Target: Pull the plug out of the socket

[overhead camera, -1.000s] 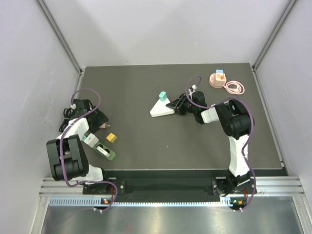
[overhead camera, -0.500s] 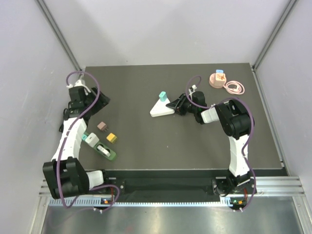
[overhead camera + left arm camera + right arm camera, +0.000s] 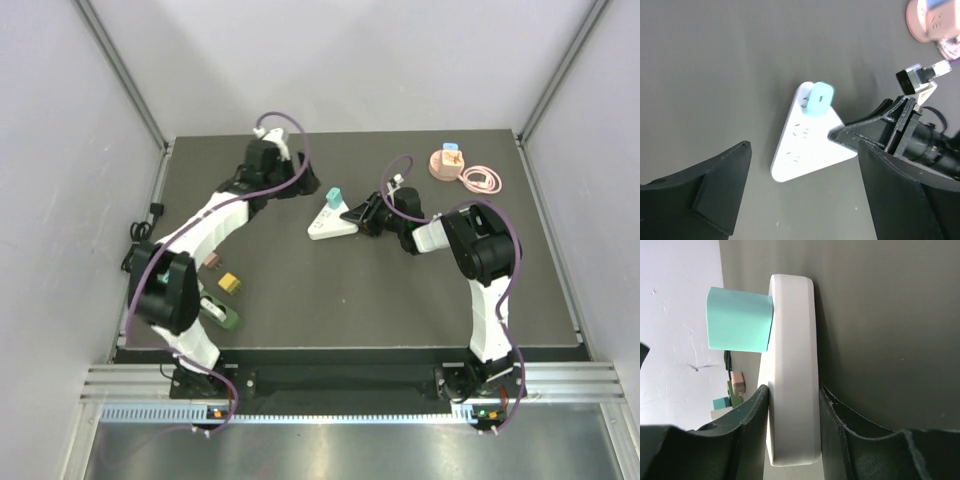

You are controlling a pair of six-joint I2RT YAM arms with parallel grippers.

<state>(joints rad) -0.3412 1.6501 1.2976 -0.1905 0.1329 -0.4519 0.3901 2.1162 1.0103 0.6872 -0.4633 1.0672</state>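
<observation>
A white triangular socket lies flat on the dark table, with a teal plug standing upright in its far corner. My right gripper is shut on the socket's right edge; in the right wrist view its fingers press both faces of the socket below the plug. My left gripper hovers open just left of the plug, touching nothing. In the left wrist view the socket and plug lie beyond the wide-open left gripper.
A pink round socket with a plug and a coiled pink cable sit at the far right. Near the left front lie a green strip, a yellow block and a small brown plug.
My left arm has swung from the table's left edge across to the white socket, and its jaws have opened wider. The right gripper and socket have not moved.
</observation>
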